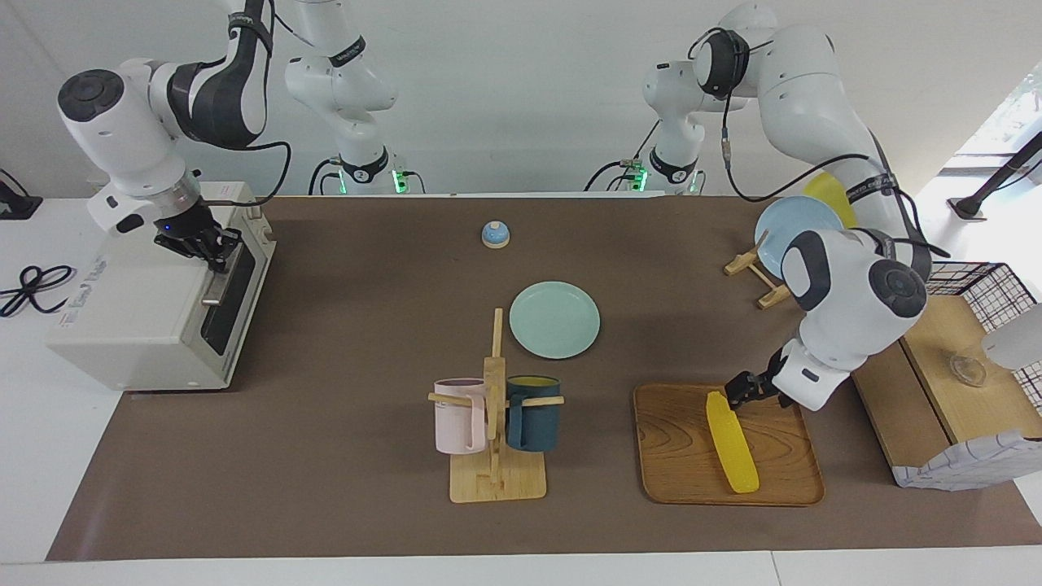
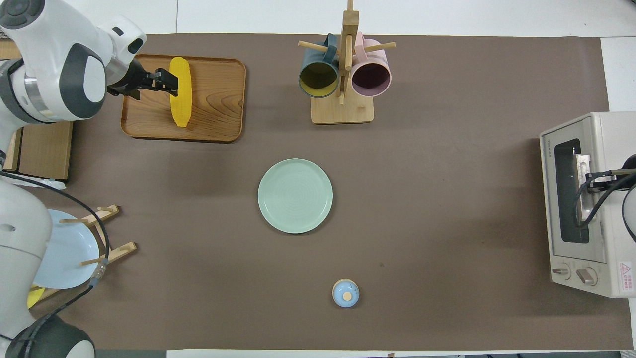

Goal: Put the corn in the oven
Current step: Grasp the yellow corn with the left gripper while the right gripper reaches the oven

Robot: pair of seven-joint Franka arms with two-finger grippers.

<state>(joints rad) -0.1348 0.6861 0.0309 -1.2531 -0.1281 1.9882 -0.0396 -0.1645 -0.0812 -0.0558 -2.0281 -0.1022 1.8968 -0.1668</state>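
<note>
Corn [image 1: 732, 441] lies on tray [image 1: 684, 480], counter's left-arm end. Left gripper [image 1: 737, 396], fingers apart, is set over cob's middle; grasp best taken mid-cob. Right gripper [image 1: 218, 247], closure unclear, is at oven [image 1: 146, 317] door handle; door appears closed.

Lit brightly and evenly from above, casting only soft, faint shadows under the green plate [image 1: 554, 320] and mug rack [image 1: 494, 423]. Showing daylight glare at one corner. Staying sharp throughout, without visible edge distortion.
</note>
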